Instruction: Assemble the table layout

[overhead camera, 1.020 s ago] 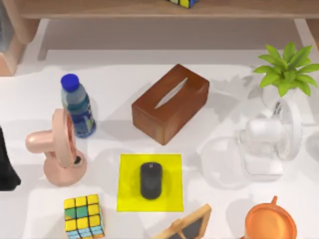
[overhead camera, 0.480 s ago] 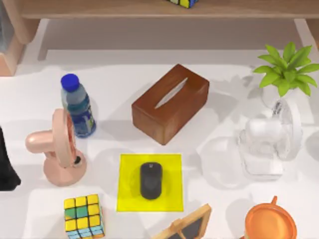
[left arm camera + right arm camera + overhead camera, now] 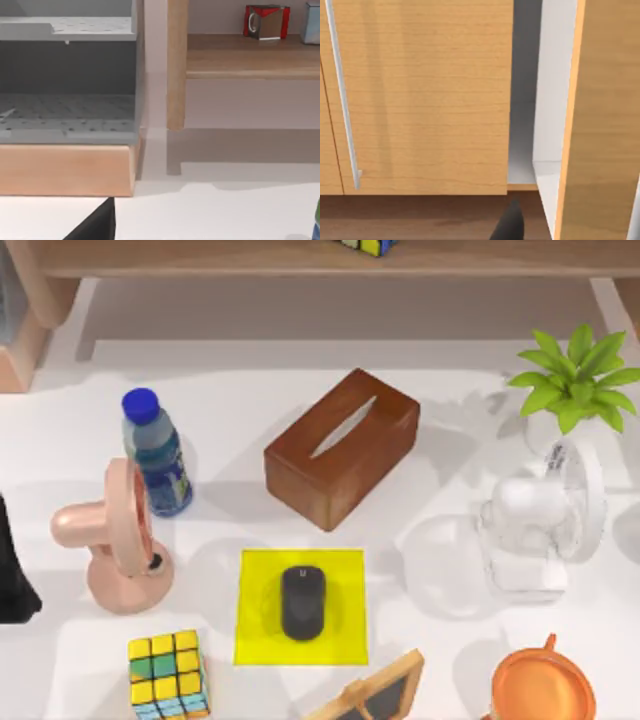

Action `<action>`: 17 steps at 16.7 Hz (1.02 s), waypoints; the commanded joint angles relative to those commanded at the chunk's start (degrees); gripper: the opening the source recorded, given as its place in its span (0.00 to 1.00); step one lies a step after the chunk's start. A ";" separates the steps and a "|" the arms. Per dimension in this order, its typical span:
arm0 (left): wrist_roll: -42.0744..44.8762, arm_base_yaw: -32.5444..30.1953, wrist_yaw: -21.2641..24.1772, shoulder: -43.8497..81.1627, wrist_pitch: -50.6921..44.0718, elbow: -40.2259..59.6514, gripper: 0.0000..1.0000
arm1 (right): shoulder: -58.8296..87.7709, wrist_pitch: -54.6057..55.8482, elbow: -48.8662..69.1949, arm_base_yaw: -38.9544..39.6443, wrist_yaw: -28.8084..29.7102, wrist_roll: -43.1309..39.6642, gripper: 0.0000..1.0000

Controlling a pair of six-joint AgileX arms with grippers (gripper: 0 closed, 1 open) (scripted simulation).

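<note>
Your desk takes up nearly the whole top view, white and glossy, with a wooden shelf running along its far edge. Dead centre there's a brown tissue box, and just in front of it a black mouse sitting on a yellow mat. On the left you've got a blue-capped bottle right beside a pink fan, and a Rubik's cube near the front edge. Over on the right: a white fan, a potted plant behind it, and an orange cup at the front. Left arm is parked at the left edge; can't tell whether either pincer is open or closed.
</note>
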 joint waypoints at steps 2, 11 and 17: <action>0.00 0.00 0.00 0.00 0.00 0.00 1.00 | 0.00 0.00 0.00 0.00 0.00 0.00 0.17; 0.00 0.00 0.00 0.00 0.00 0.00 1.00 | 0.00 0.00 0.00 0.00 0.00 0.00 0.00; 0.00 0.00 0.00 0.00 0.00 0.00 1.00 | 2.15 -2.67 3.99 1.89 2.38 -0.62 0.00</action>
